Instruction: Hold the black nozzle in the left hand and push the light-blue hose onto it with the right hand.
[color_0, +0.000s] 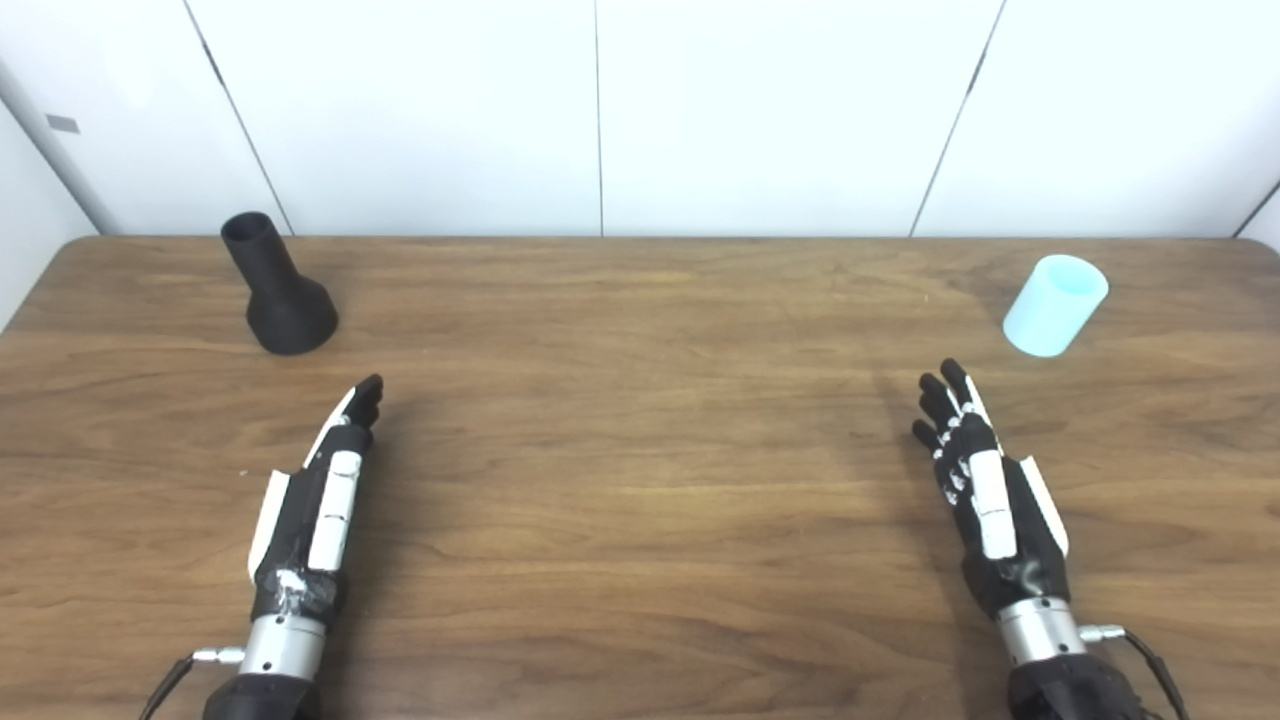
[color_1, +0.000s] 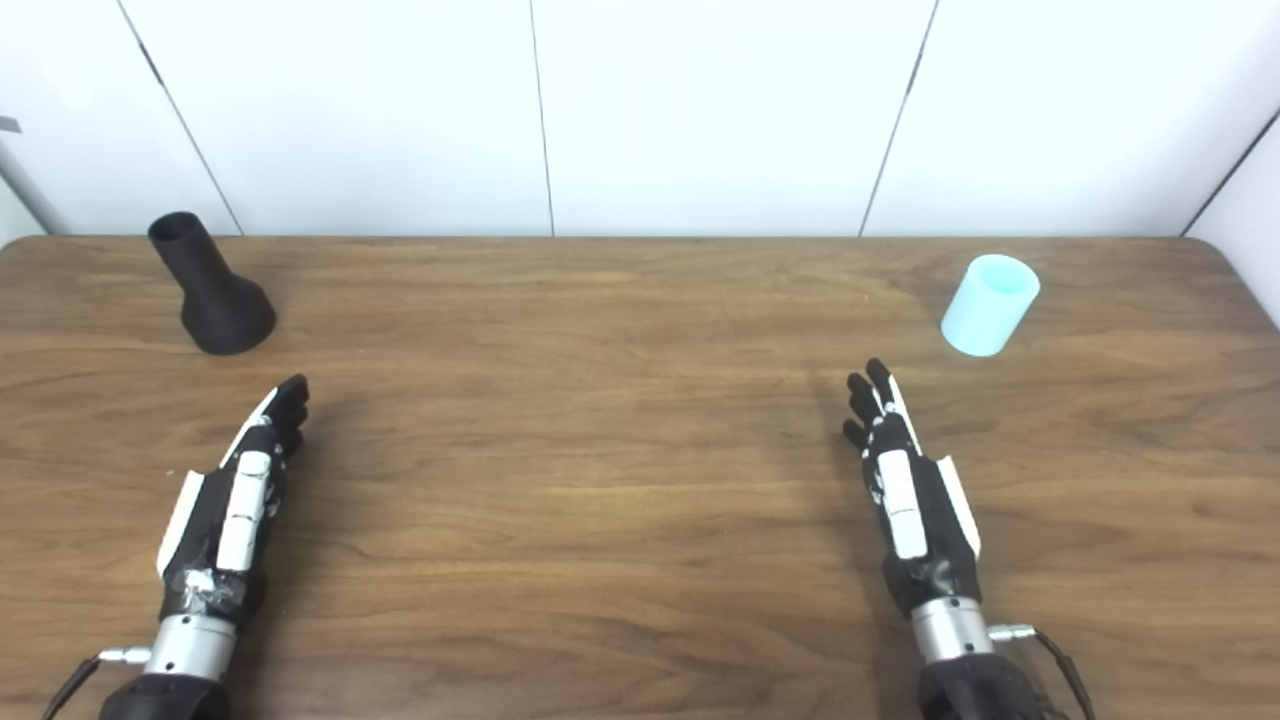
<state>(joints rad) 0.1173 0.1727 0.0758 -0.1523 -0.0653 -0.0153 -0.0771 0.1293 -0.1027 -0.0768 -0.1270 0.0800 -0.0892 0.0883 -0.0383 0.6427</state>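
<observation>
A black nozzle (color_0: 280, 290) stands on its wide base at the far left of the wooden table (color_0: 640, 480), its narrow neck pointing up and back. A short light-blue hose piece (color_0: 1054, 305) stands at the far right, open end up. My left hand (color_0: 320, 500) lies open near the table's front left, fingers stretched toward the nozzle, a short way below it. Open too, my right hand (color_0: 985, 490) rests at the front right, fingertips a little below and left of the hose. Neither hand touches anything.
White wall panels (color_0: 600, 110) rise right behind the table's far edge. Bare wood lies between the two hands.
</observation>
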